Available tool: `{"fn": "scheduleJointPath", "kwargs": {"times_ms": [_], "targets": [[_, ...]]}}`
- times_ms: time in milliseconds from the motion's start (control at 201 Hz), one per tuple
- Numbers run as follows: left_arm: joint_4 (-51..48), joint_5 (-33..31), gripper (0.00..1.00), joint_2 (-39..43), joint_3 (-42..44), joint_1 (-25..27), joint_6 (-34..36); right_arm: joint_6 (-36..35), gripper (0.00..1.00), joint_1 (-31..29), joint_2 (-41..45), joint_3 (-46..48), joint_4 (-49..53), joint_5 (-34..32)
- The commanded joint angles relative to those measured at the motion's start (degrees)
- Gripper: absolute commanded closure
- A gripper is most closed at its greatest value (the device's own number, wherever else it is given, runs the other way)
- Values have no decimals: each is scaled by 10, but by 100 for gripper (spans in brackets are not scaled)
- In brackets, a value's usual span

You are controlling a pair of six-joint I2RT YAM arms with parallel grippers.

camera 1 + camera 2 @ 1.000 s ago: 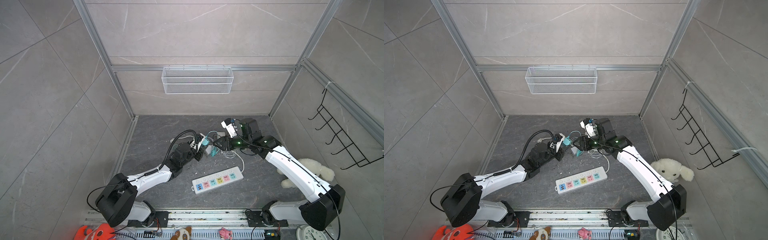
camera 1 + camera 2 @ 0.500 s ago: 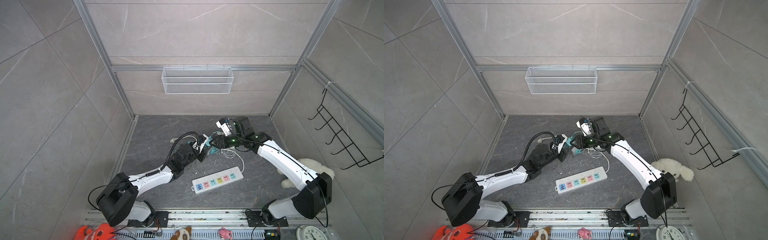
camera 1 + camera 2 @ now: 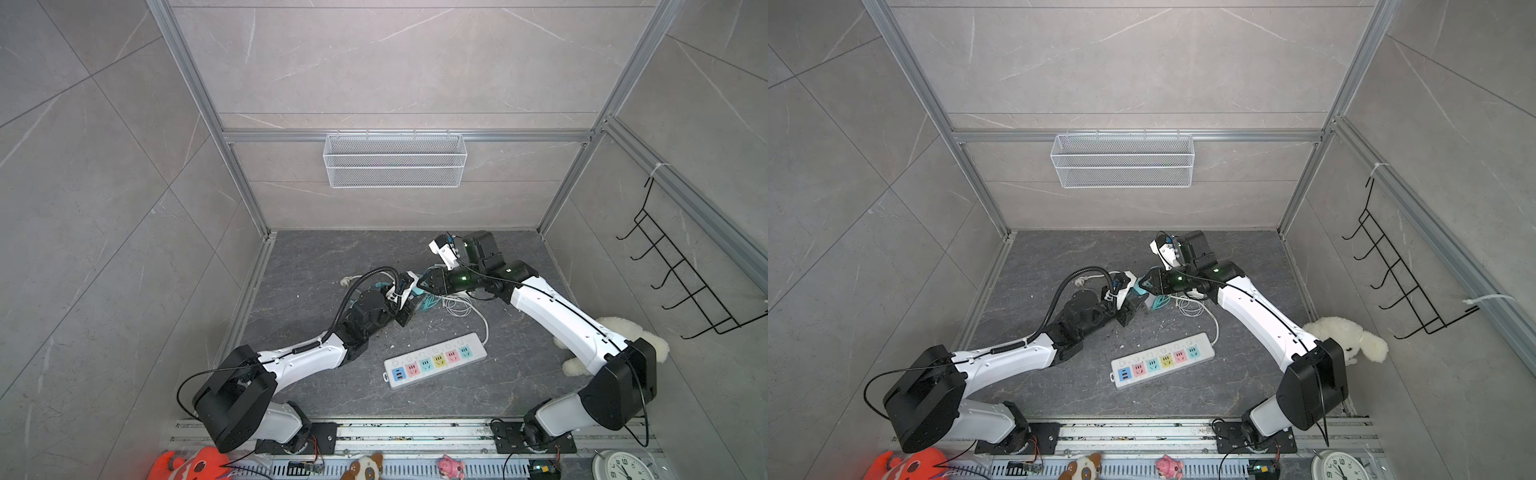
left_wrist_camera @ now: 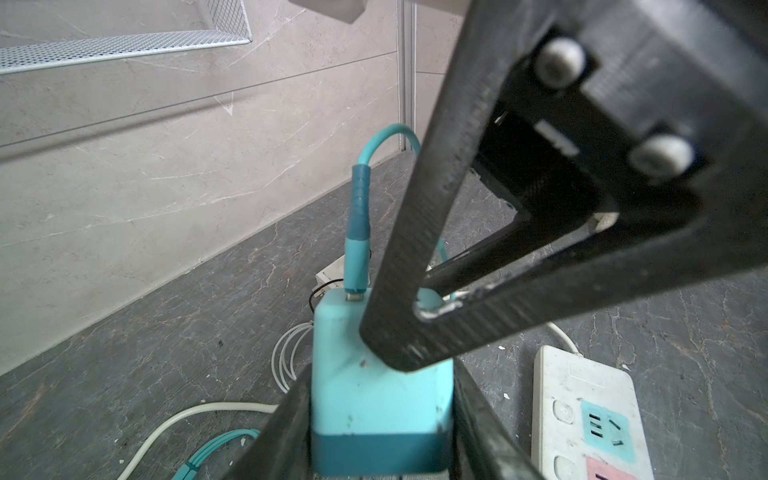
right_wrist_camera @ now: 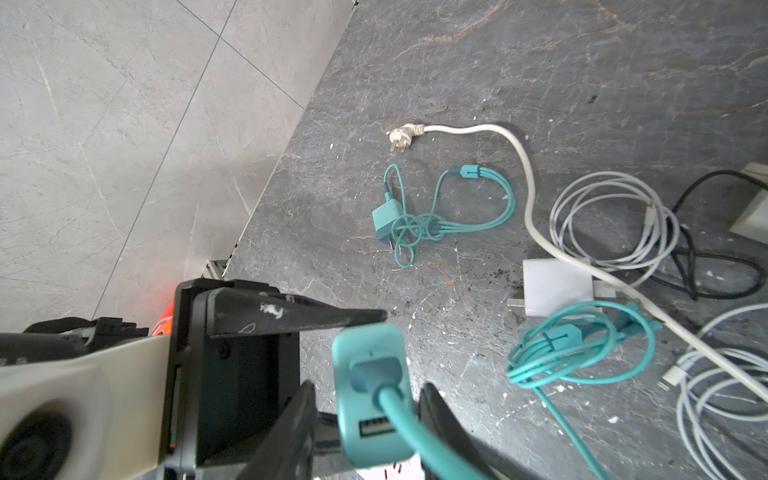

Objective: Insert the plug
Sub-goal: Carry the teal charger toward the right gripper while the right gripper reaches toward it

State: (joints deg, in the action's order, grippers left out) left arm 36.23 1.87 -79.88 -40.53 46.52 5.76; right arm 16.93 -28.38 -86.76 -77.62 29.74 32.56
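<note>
black left gripper (image 4: 380, 415): pinching the teal charger (image 5: 365, 345) at its darker, pronged end, with a finger on each of two opposite sides.
teal charger: held up off the grey floor (image 3: 332, 257), between the two claws and farther back than the power strip (image 3: 434, 359). its teal cable (image 4: 359, 199) leaves the usb end and loops away toward the floor.
right gripper (image 5: 369, 399): its jaws stand on either side of the charger's usb end. in the left wrist view one finger lies across the charger's face. i cannot tell whether it is truly pinching or only resting there.
power strip: flat on the floor nearer the front rail, well apart from the charger. its coloured sockets face up, and none shows a plug in it.
white adapter (image 5: 552, 286): lies loose among coiled leads on the floor and plays no part in this.
step in hand: this looks like a hand-over or re-grip in mid-air, since both claws are at the one charger and the plug is nowhere near a socket yet.
next move calls for: one claw must have a sure hold before the other lets go. the prongs then need turning down toward a socket, lining up with its slots and pressing straight in. the strip lies loose, so the free claw may have to steady it.
</note>
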Motion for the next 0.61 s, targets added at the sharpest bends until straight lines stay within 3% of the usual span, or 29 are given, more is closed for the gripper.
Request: {"fn": "scheduleJointPath", "kwargs": {"times_ms": [0,279,602], "targets": [[47,5,73,8,3,3,17,2,58,-2,-7,-12,-8,15],[50,2,73,12,5,3,19,2,61,-2,-11,-5,-12,39],[55,-1,73,10,5,3,18,0,58,-3,-12,4,-14,52]]}}
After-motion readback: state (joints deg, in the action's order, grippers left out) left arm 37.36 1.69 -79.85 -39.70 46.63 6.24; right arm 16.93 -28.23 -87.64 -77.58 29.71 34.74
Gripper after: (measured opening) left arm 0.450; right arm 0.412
